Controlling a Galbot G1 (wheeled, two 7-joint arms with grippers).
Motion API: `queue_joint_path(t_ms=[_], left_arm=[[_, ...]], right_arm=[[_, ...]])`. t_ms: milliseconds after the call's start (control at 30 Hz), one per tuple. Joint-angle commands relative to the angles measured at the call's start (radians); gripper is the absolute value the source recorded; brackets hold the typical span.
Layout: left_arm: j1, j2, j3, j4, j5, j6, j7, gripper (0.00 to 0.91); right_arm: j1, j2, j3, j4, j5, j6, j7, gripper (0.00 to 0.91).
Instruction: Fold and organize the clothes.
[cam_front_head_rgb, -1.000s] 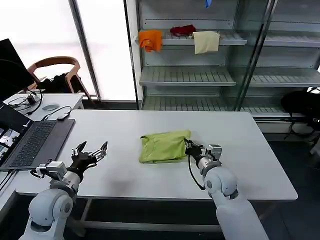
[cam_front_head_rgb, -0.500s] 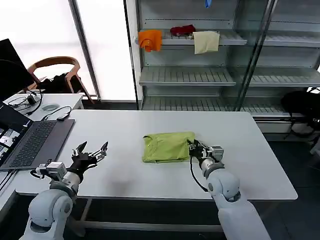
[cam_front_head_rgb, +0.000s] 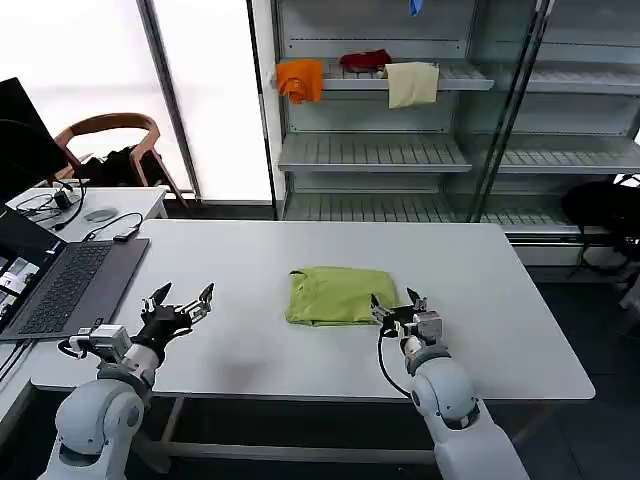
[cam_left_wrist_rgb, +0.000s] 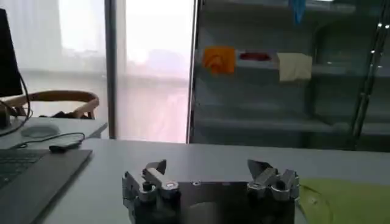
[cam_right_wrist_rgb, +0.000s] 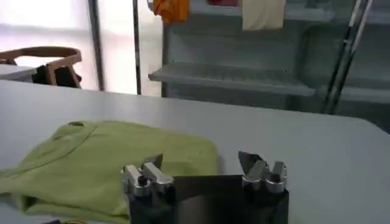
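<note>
The lime-green T-shirt (cam_front_head_rgb: 338, 295) lies folded into a compact rectangle at the middle of the white table (cam_front_head_rgb: 250, 250). My right gripper (cam_front_head_rgb: 397, 305) hovers open over the table just off the shirt's near right corner, with nothing between its fingers. In the right wrist view the folded T-shirt (cam_right_wrist_rgb: 103, 161) spreads ahead of the open right gripper (cam_right_wrist_rgb: 201, 161). My left gripper (cam_front_head_rgb: 180, 298) hovers open over the table's near left part, well away from the shirt. The left wrist view shows the open left gripper (cam_left_wrist_rgb: 207, 167) and an edge of the T-shirt (cam_left_wrist_rgb: 347, 201).
An open laptop (cam_front_head_rgb: 60, 285) sits at the table's left edge beside cables. Behind the table stand metal shelves (cam_front_head_rgb: 380, 150), with an orange cloth (cam_front_head_rgb: 300, 78), a red one and a cream cloth (cam_front_head_rgb: 412, 84) hanging on an upper shelf. A wooden chair (cam_front_head_rgb: 110, 150) stands far left.
My right gripper let go of the shirt's right edge and drew back toward me, now open. The shirt shifted slightly right and settled flat. The left arm stayed still.
</note>
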Motion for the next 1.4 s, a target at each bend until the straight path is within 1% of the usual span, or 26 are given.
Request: queue_joint_path(t_ms=[33,67,100,167,200,267,300,333,367,433,467,500,533,600,633,700,800,867,900,1200,1267,1300,1333,1400], left_arm=[[0.018,-0.003,-0.008,-0.006,-0.011,-0.030,0.004,0.907],[0.020,-0.004,-0.008,-0.005,-0.011,-0.040,0.004,0.907],[0.023,-0.006,-0.008,-0.002,-0.011,-0.059,0.006,0.907],[0.028,-0.006,-0.007,0.008,-0.010,-0.090,0.009,0.907],[0.033,-0.005,-0.005,0.015,-0.008,-0.116,0.014,0.907],[0.036,-0.003,-0.006,0.029,-0.006,-0.133,0.024,0.907],[0.037,-0.001,-0.006,0.042,-0.007,-0.141,0.029,0.907],[0.037,0.001,-0.007,0.049,-0.007,-0.152,0.033,0.907],[0.036,0.002,-0.007,0.058,-0.008,-0.160,0.034,0.907],[0.030,0.009,-0.008,0.091,-0.008,-0.177,0.036,0.907],[0.029,0.011,-0.008,0.096,-0.009,-0.190,0.037,0.907],[0.028,0.018,-0.008,0.110,-0.009,-0.211,0.040,0.907],[0.026,0.021,-0.007,0.116,-0.011,-0.221,0.048,0.907],[0.026,0.027,-0.007,0.123,-0.015,-0.256,0.059,0.907],[0.024,0.029,-0.004,0.133,-0.014,-0.280,0.062,0.907],[0.022,0.031,0.002,0.147,-0.014,-0.331,0.067,0.907],[0.022,0.032,0.006,0.155,-0.028,-0.362,0.073,0.907],[0.024,0.031,0.006,0.160,-0.035,-0.377,0.077,0.907],[0.024,0.032,0.006,0.162,-0.034,-0.376,0.078,0.907],[0.032,0.034,-0.001,0.160,-0.037,-0.367,0.073,0.907],[0.033,0.035,-0.002,0.160,-0.044,-0.364,0.072,0.907],[0.033,0.036,-0.002,0.160,-0.046,-0.363,0.072,0.907],[0.034,0.038,-0.002,0.160,-0.049,-0.361,0.073,0.907],[0.036,0.044,-0.002,0.158,-0.050,-0.359,0.075,0.907]], right_arm=[[-0.073,0.016,0.014,0.054,-0.091,0.002,0.019,0.907],[-0.085,0.016,0.018,0.068,-0.106,0.003,0.021,0.907],[-0.120,0.020,0.031,0.096,-0.158,0.004,0.018,0.907],[-0.149,0.025,0.063,0.127,-0.199,0.008,0.012,0.907],[-0.180,0.016,0.096,0.152,-0.205,0.029,0.018,0.907],[-0.199,0.004,0.150,0.165,-0.204,0.053,0.014,0.907],[-0.213,-0.011,0.203,0.167,-0.204,0.077,-0.002,0.907],[-0.221,-0.025,0.239,0.166,-0.201,0.088,-0.006,0.907],[-0.223,-0.031,0.254,0.164,-0.197,0.092,-0.008,0.907],[-0.233,-0.073,0.325,0.159,-0.163,0.090,-0.016,0.907],[-0.236,-0.094,0.345,0.158,-0.161,0.090,-0.013,0.907],[-0.243,-0.126,0.370,0.157,-0.163,0.113,-0.012,0.907],[-0.247,-0.135,0.379,0.156,-0.165,0.120,-0.021,0.907],[-0.266,-0.155,0.440,0.158,-0.180,0.164,-0.071,0.907],[-0.276,-0.161,0.459,0.162,-0.175,0.172,-0.090,0.907],[-0.290,-0.164,0.484,0.169,-0.157,0.175,-0.093,0.907],[-0.305,-0.168,0.496,0.165,-0.152,0.182,-0.095,0.907],[-0.313,-0.167,0.503,0.165,-0.142,0.187,-0.107,0.907],[-0.315,-0.167,0.507,0.166,-0.134,0.192,-0.117,0.907],[-0.309,-0.169,0.497,0.173,-0.108,0.188,-0.133,0.907],[-0.305,-0.171,0.496,0.173,-0.100,0.183,-0.134,0.907],[-0.301,-0.173,0.498,0.174,-0.081,0.166,-0.136,0.907],[-0.300,-0.173,0.504,0.175,-0.069,0.149,-0.145,0.907],[-0.301,-0.179,0.511,0.175,-0.053,0.151,-0.160,0.907]])
